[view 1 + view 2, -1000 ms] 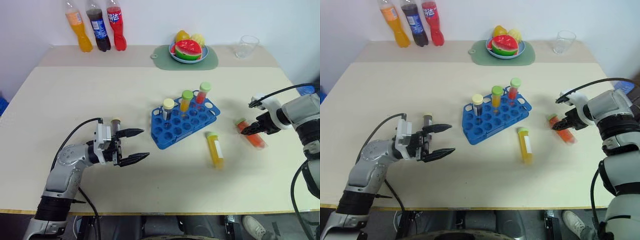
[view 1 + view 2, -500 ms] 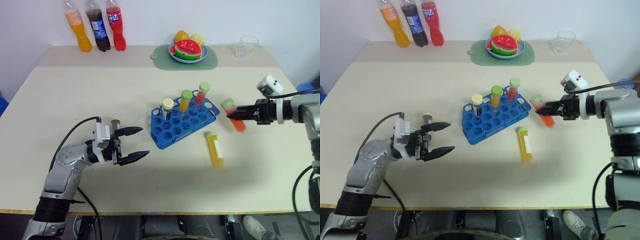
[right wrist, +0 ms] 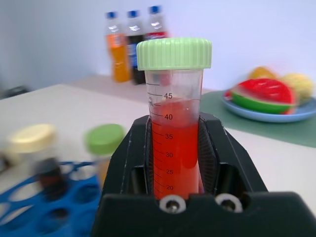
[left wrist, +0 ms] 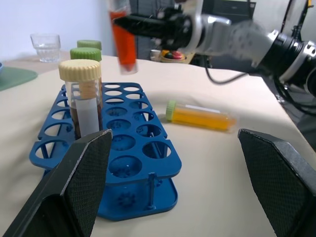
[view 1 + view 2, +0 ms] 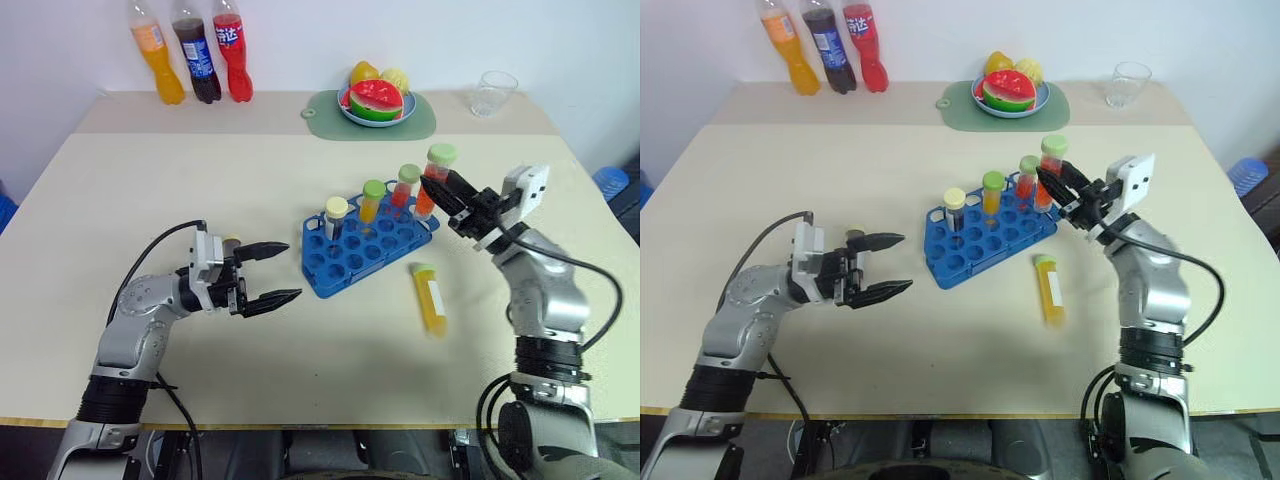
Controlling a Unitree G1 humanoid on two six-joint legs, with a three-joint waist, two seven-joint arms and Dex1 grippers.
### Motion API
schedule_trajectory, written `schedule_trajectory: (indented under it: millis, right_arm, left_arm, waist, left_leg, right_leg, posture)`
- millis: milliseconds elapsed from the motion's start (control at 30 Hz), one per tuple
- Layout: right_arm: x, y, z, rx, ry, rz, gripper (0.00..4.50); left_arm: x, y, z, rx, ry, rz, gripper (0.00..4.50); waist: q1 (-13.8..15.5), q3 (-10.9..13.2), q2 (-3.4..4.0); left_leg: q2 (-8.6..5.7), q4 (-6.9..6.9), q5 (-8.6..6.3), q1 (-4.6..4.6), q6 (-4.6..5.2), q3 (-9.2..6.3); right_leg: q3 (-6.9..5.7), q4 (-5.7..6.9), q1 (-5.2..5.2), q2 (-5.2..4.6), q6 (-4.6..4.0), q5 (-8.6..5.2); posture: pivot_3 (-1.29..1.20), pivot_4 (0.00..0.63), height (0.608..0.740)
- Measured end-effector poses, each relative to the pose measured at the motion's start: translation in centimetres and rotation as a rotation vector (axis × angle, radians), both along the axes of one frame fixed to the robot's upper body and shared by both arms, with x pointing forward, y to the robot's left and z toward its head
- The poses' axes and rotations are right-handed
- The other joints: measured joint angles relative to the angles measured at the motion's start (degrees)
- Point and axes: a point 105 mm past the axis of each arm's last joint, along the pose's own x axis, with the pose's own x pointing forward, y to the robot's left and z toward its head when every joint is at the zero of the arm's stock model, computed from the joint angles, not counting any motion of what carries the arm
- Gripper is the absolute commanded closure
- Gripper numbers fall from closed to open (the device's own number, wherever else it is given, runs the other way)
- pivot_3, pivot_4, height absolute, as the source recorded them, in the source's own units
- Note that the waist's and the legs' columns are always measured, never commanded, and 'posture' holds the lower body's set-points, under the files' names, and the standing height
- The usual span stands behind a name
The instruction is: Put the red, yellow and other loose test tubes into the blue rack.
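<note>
My right fingers (image 5: pixel 447 188) are clamped on the green-capped red plastic test tube (image 5: pixel 433 180) above the blue plastic rack's (image 5: pixel 368 247) far right corner, left fingers (image 5: pixel 274 273) spread empty; tilted, it could catch a hole rim and tip the rack.

Robot test room: staged table (image 5: pixel 150 200), cables (image 4: pixel 296 15).

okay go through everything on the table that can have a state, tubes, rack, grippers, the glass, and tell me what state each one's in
Red tube: capped, upright, clamped in the right gripper above the rack's far end.
Yellow tube: capped, lying loose on the table.
Blue rack: three capped tubes standing in its back row, other holes empty.
Left gripper: open, holding nothing.
Glass: upright, looks empty.
Three soda bottles: standing, capped.
</note>
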Motion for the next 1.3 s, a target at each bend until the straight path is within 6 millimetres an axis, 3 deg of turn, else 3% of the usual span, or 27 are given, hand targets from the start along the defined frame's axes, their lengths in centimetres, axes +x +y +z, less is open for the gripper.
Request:
schedule_trajectory:
  millis: [67, 267, 867, 1300]
  right_arm:
    - [0.3, -0.1, -1.2, -0.01, 0.014, -0.02, 3.77]
    - [0.5, -0.2, -1.7, -0.026, -0.041, -0.035, 3.77]
    - [-0.9, 0.1, -2.1, -0.004, -0.045, -0.008, 3.77]
    - [-0.2, -0.9, -2.3, -0.016, -0.05, -0.07, 3.77]
  left_arm:
    - [0.0, 0.1, 0.0, 0.005, 0.0, 0.0, 0.28]
    - [0.0, 0.4, 0.0, 0.02, 0.0, 0.009, 0.28]
    - [-0.2, 0.8, 0.0, 0.032, -0.003, 0.032, 0.28]
    - [-0.2, 0.8, 0.0, 0.032, -0.003, 0.032, 0.28]
  waist:
    - [0.02, 0.0, 0.01]
    - [-0.12, -0.01, 0.01]
    - [-0.06, -0.01, 0.01]
    - [-0.08, -0.02, -0.01]
  left_leg:
    - [0.0, 0.0, 0.0, 0.0, 0.0, 0.01]
    - [0.01, 0.0, 0.0, 0.03, 0.0, 0.0]
    - [0.02, 0.01, 0.0, 0.04, 0.0, 0.0]
    - [0.01, 0.03, 0.01, 0.1, -0.01, 0.0]
  right_leg:
    - [0.01, 0.0, 0.0, -0.02, 0.0, 0.0]
    - [0.0, 0.03, 0.01, -0.01, 0.0, 0.0]
    - [0.01, 0.05, 0.03, -0.03, 0.0, 0.0]
    - [0.01, 0.05, 0.1, -0.02, -0.01, 0.0]
  posture:
    - [0.0, 0.15, 0.74]
    - [0.0, 0.15, 0.74]
    - [0.0, 0.15, 0.74]
    - [0.0, 0.15, 0.74]
